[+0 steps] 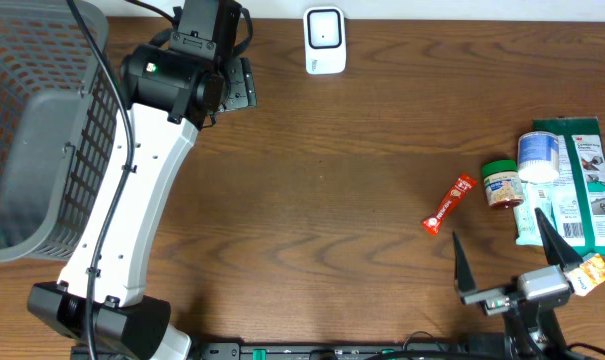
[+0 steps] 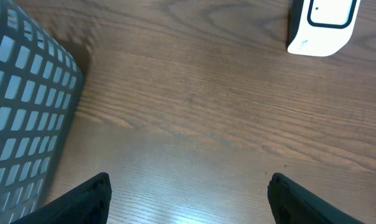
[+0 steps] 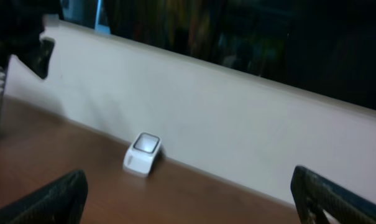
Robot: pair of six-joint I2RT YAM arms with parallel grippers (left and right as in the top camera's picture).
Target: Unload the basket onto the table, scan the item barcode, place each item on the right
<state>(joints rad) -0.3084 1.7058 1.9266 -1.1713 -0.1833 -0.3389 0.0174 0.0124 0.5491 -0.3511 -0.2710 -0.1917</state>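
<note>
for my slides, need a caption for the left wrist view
Open left gripper above the wooden table, grey basket at left, white scanner top right.

Mock shop checkout, barcode scanner [image 1: 324, 40], grey basket [image 1: 32, 60], packaged goods [image 1: 592, 165]

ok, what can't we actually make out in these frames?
- Barcodes on the red sachet and jar: overhead, too small to find any.
- green package: overhead, cut off by the right edge.
- orange packet: overhead, too small to identify.
- scanner: left wrist, cut off by the top edge; right wrist, small and blurred.
- basket: overhead, cut off by the left edge.
</note>
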